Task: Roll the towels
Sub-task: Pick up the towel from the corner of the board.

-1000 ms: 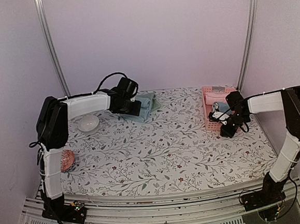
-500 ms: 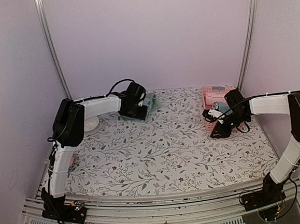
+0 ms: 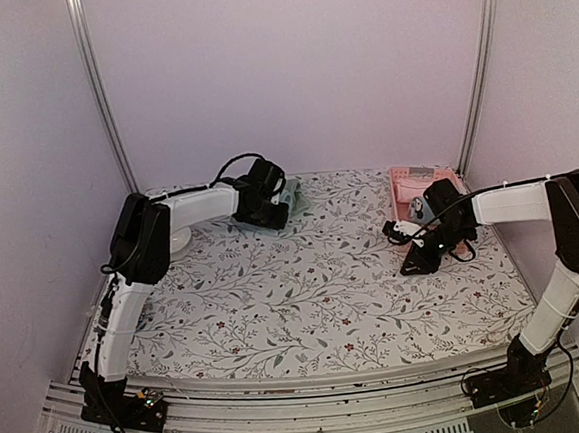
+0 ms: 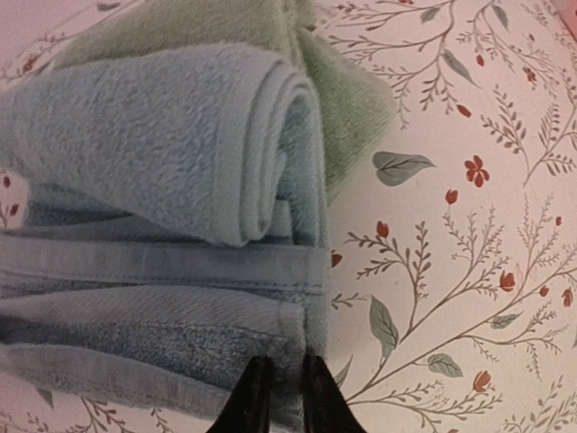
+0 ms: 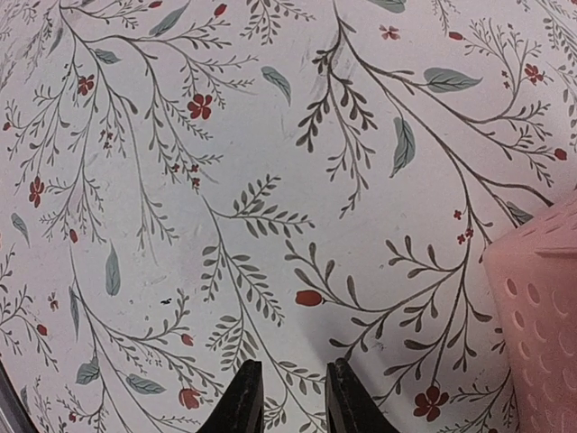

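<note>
Light blue towel (image 4: 162,135) fills the left half of the left wrist view, partly rolled: a thick roll lies across the upper middle, its spiral end facing right, with flat folded layers below it. Left gripper (image 4: 281,401) shows at the bottom centre as two dark fingertips nearly together, only a thin slot between them, at the lower right corner of those flat layers; whether they pinch the cloth cannot be told. Behind the roll, at the top of the frame and spilling to its right, lies the sage-green towel (image 4: 352,99), touching the blue one. Both rest on the floral tablecloth (image 4: 469,271), which takes the right side of that view. In the top view the left arm (image 3: 193,202) reaches to the upper left-centre of the cloth, where both towels sit near its far edge.

Right gripper (image 5: 293,397) has its fingertips apart at the bottom centre of its wrist view, bare tablecloth between them and nothing held. The rounded corner of the pink basket (image 5: 541,316) pokes in at the lower right of that frame, near the fingers but apart. From above, this gripper points down at the cloth just below the basket, at the right of the frame, well apart from the towels.
</note>
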You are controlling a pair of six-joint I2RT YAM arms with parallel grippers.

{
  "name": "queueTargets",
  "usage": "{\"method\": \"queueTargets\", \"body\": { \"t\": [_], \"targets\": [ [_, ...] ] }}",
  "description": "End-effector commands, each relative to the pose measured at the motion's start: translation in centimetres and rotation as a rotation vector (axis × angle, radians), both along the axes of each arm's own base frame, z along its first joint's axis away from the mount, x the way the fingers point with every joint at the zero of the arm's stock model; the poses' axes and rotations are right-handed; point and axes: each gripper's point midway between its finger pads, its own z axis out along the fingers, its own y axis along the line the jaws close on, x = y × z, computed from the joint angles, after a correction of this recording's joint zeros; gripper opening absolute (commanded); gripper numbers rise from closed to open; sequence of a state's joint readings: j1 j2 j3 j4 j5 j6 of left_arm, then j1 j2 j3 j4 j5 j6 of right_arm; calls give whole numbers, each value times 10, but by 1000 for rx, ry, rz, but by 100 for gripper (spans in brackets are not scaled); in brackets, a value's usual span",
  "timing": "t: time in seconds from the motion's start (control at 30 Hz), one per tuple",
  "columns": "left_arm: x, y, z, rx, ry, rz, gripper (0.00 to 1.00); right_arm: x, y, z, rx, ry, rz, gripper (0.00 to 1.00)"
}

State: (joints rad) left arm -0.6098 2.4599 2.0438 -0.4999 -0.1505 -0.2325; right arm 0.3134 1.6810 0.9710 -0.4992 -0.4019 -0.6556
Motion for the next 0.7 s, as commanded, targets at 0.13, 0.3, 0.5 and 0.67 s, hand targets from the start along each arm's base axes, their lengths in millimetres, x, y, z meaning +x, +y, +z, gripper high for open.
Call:
{"method": "queueTargets", "body": {
  "t": [0.13, 0.3, 0.5, 0.67],
  "targets": [
    [16, 3, 21, 15, -53, 17, 0, -4, 1, -9, -17, 17, 15, 25],
    [17, -2, 94, -51, -150, -18, 0, -4, 2, -9, -10, 21, 16, 25],
    [-25, -22, 267, -261, -408, -158, 0, -1, 5, -6, 2, 19, 16, 24],
    [-106, -18, 427, -404, -714, -264, 0, 1, 10, 2, 33, 22, 17, 24]
  ]
}}
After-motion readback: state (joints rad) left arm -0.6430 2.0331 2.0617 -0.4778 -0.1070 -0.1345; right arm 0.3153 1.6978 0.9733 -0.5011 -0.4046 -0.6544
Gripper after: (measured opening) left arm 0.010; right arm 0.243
